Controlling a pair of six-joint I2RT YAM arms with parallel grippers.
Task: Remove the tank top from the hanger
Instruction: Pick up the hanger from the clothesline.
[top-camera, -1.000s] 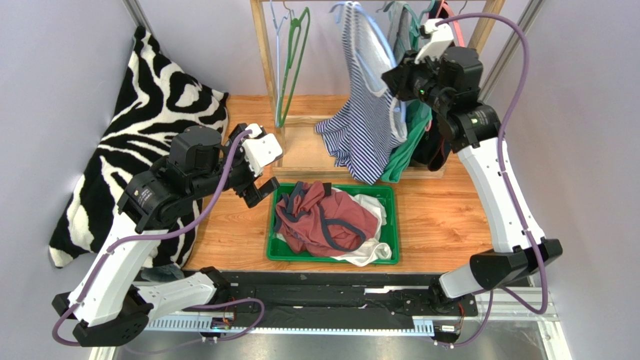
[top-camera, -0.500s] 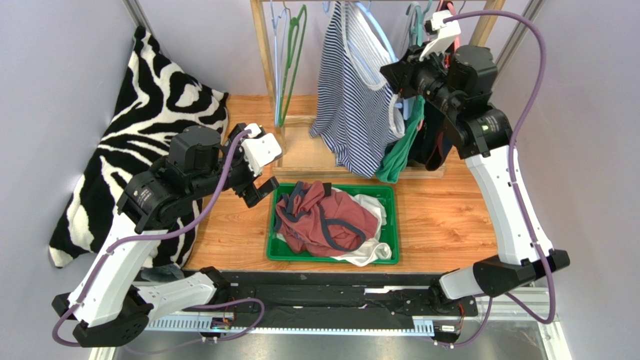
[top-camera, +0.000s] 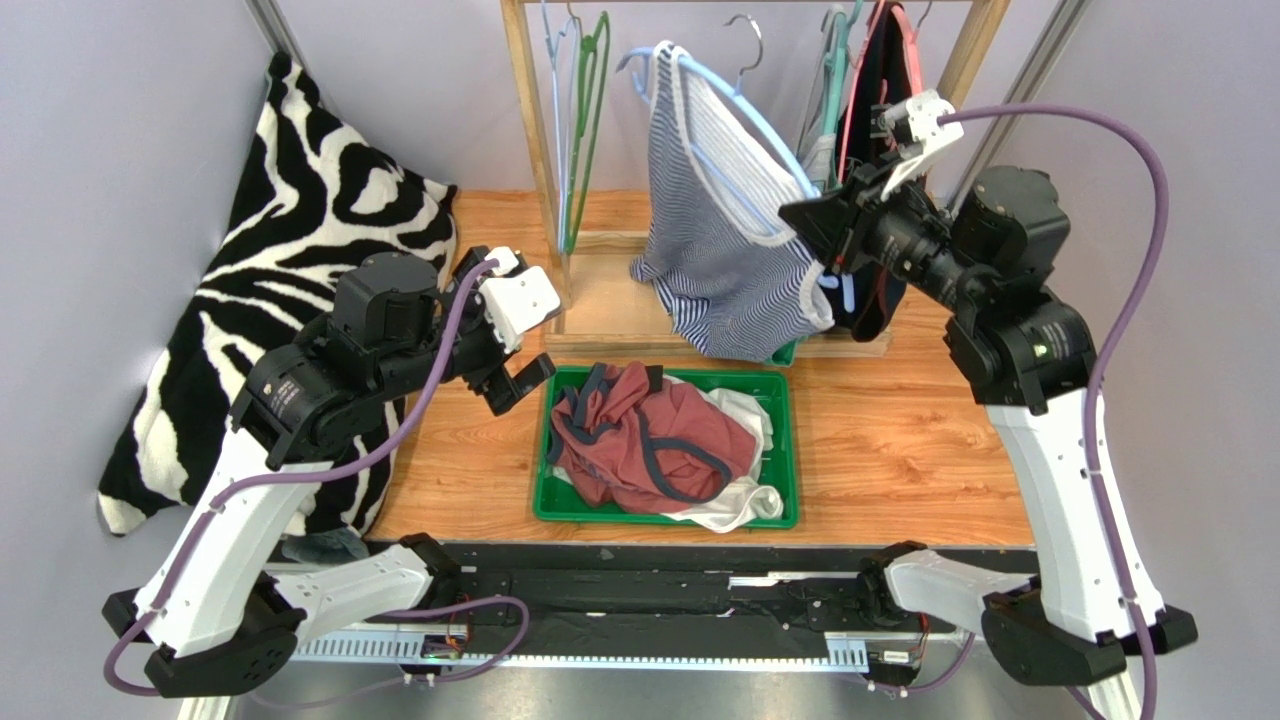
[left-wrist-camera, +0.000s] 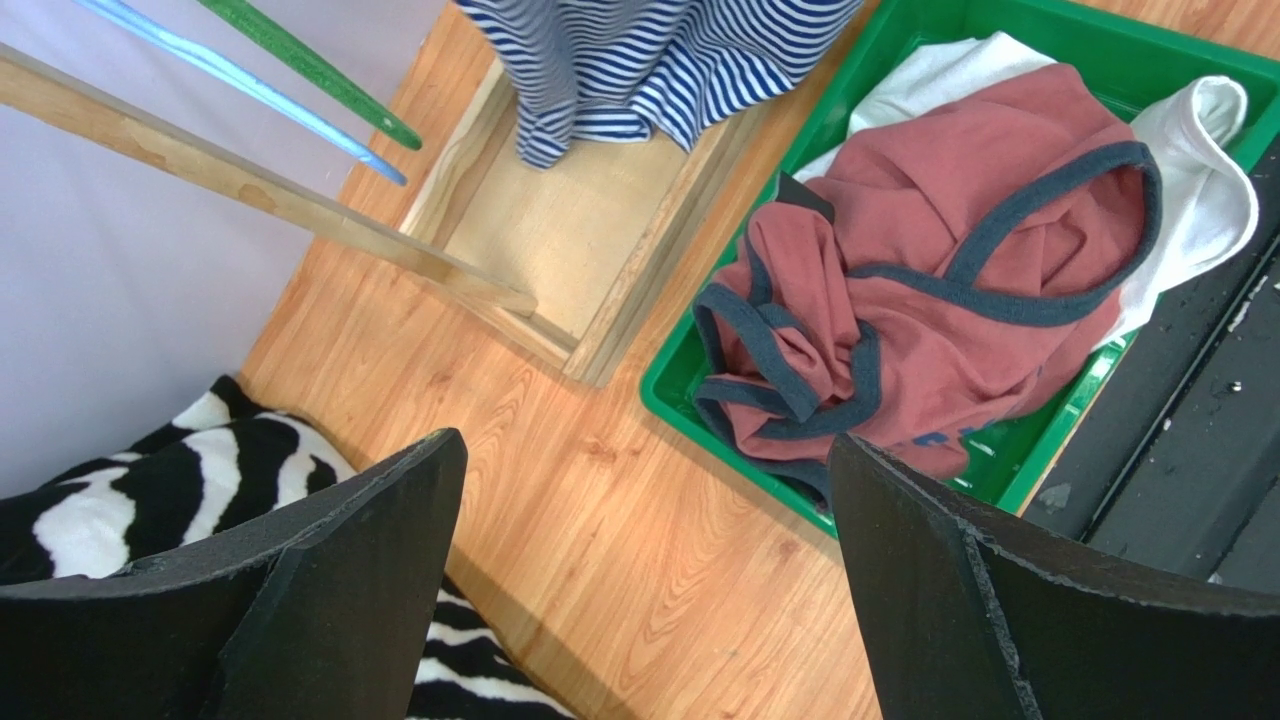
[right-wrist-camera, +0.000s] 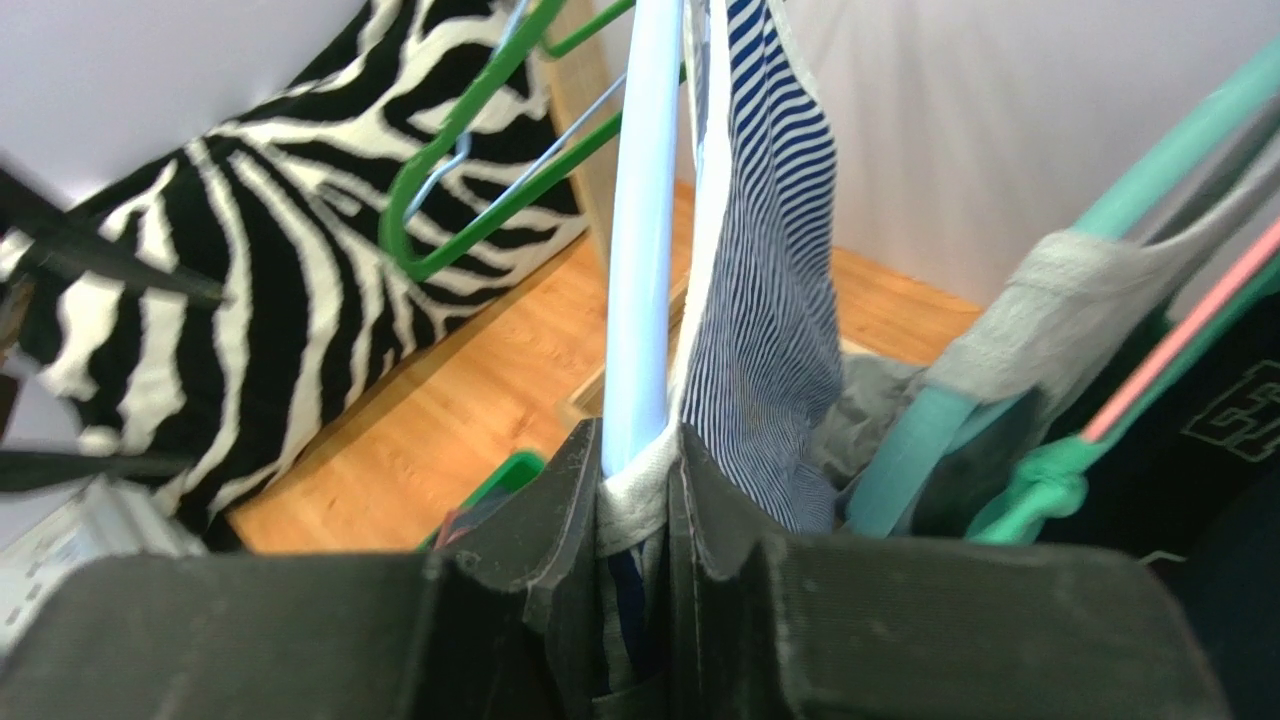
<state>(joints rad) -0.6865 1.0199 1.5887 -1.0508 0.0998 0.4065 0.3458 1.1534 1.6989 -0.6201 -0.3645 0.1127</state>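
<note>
Noted right gripper (right-wrist-camera: 639, 495) clenched on striped tank top (top-camera: 721, 255) shoulder strap against blue hanger (right-wrist-camera: 643, 225); left gripper (left-wrist-camera: 639, 510) released, empty. Judged hanger liable to drag off wooden rack (top-camera: 526, 120) if pinched together.

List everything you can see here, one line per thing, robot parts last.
striped tank top: one, navy and white, on its hanger in front of the rack
hanger: one, light blue, inside the striped tank top
wooden rack: one, pale wood, far side of table
empty hangers: at least two, green and light blue, rack's left end
black garment: one, rack's right end
grey garment: one, on a teal hanger beside it
tray: one, green, table centre
red top: one, dark trim, in tray
white garment: one, in tray under the red top
zebra cloth: one, black and white, left wall
table: one, wood
left gripper: open, by tray's left edge
right gripper: shut on the striped tank top
</note>
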